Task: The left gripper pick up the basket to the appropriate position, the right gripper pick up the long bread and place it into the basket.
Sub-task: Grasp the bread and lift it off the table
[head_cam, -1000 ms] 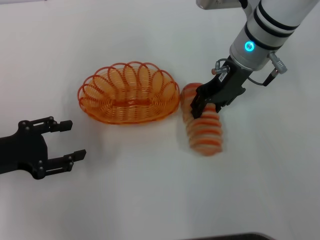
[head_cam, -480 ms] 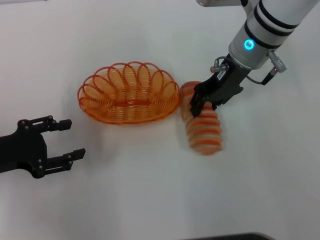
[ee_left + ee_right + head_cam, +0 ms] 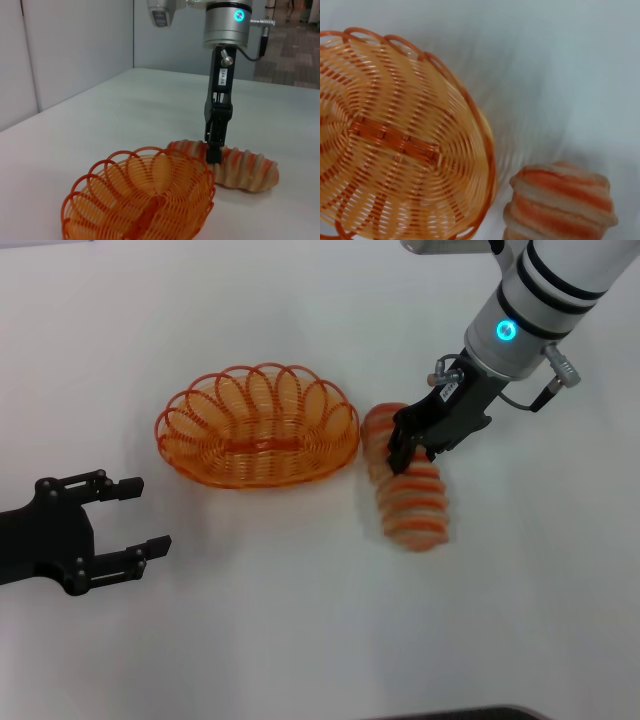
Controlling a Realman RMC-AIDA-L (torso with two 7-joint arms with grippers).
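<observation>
The oval orange wire basket [image 3: 300, 402] sits empty on the white table, left of centre. Just to its right lies the long bread [image 3: 412, 506], orange-red with cream stripes, one end near the basket's rim. My right gripper [image 3: 412, 452] reaches down onto the bread's upper half, its black fingers closing on the loaf. The left wrist view shows the same gripper [image 3: 214, 154] standing upright on the bread [image 3: 245, 169] behind the basket [image 3: 140, 200]. My left gripper [image 3: 150, 518] hovers open at the lower left, well clear of the basket. The right wrist view holds the basket [image 3: 395, 140] and one bread end [image 3: 560, 200].
White table [image 3: 300, 620] all around, with bare surface in front of the basket and between it and the left gripper. A dark edge [image 3: 470, 713] shows at the bottom of the head view.
The right gripper has closed further on the long bread. The basket and left arm have stayed put.
</observation>
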